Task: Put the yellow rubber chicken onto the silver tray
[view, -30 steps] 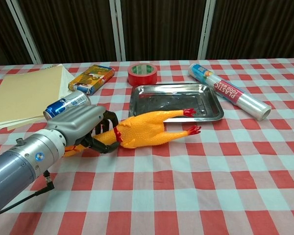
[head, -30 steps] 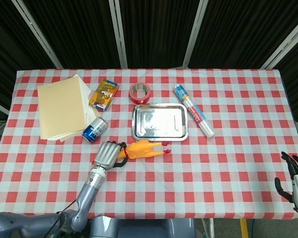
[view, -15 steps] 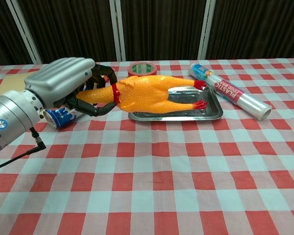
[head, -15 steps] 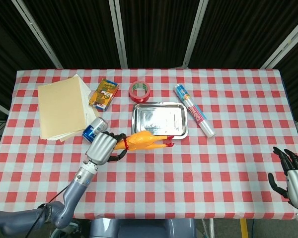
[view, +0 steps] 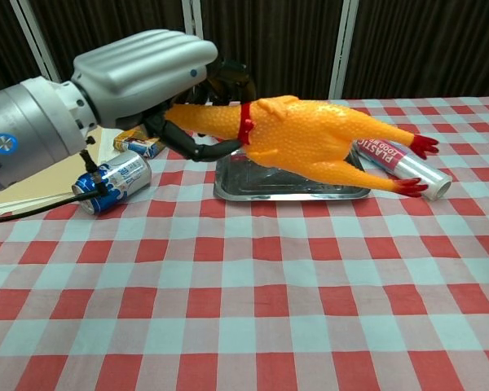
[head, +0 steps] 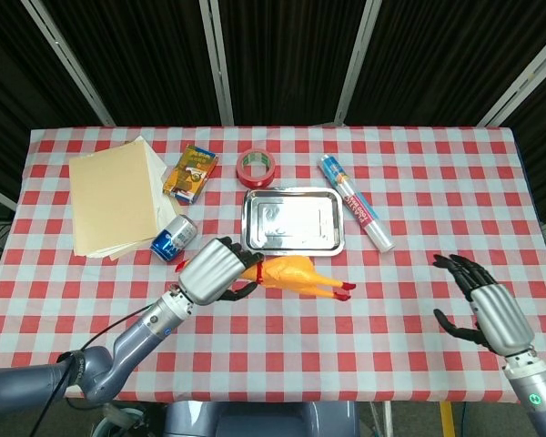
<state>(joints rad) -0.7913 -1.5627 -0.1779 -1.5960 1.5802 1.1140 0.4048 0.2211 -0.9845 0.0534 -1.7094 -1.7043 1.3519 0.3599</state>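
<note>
Left hand (view: 138,69), smooth grey shell with dark fingers (view: 197,149) clamped on the neck of the glossy yellow rubber chicken (view: 310,138), holds it aloft above the checked cloth of the bench (view: 253,326), in front of the rectangular silver tray (head: 292,221); right hand (head: 487,305) hovers, fingers spread, holding nothing. Compared with a second ago, the chicken has left the bench and risen higher. Beyond: dented can (view: 114,181), red tape ring (head: 257,167).
</note>
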